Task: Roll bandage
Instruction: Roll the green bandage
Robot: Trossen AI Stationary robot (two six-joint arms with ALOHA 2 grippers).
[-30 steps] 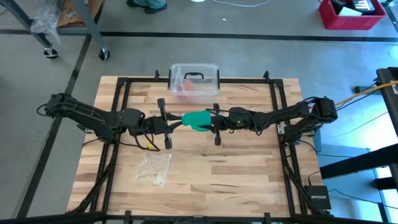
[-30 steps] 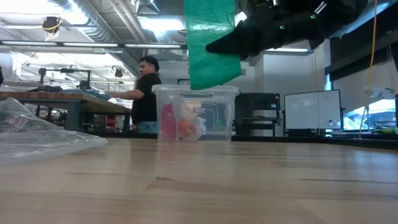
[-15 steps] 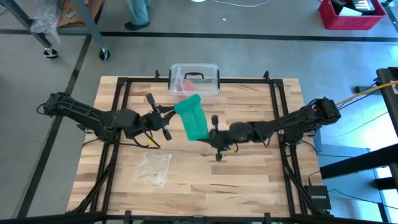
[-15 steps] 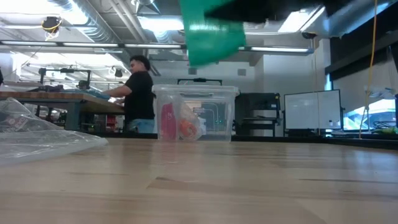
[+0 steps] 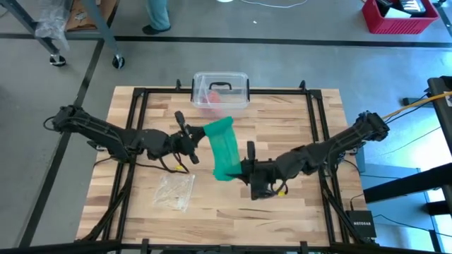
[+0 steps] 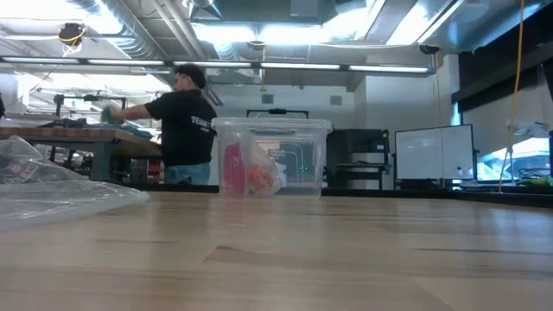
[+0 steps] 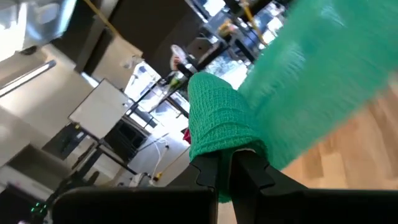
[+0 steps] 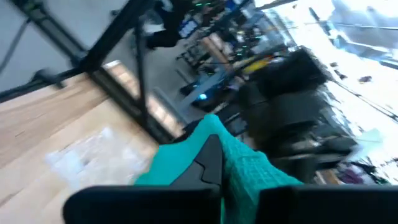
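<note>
The green bandage [image 5: 222, 148] hangs in the air as a wide strip stretched between my two grippers, above the middle of the table. My left gripper [image 5: 201, 135] is shut on its far end, which also shows in the left wrist view [image 7: 298, 81]. My right gripper [image 5: 236, 171] is shut on its near end, which also shows in the right wrist view [image 8: 249, 168]. The low view shows neither the bandage nor the grippers. My left gripper pinches a bunched end of the bandage [image 7: 221, 140] between its two shut fingers, coming level from the table's left. The cloth is lifted clear and runs away from the fingers as a broad strip. My right gripper pinches the bandage's other end [image 8: 233, 158] between its two shut fingers, coming level from the table's right. The cloth folds over the fingertips. The end is clear of the table.
A clear plastic box [image 5: 220, 89] with a black handle stands at the table's far edge, also in the low view [image 6: 271, 157]. A thin clear wrapper [image 5: 175, 190] lies near the table's left front. A person [image 6: 186, 130] stands in the room behind.
My right gripper has gone toward the table's near edge with its end of the bandage. The bandage, hanging steeply between the grippers before, is now held about level. It has risen out of the low view.
</note>
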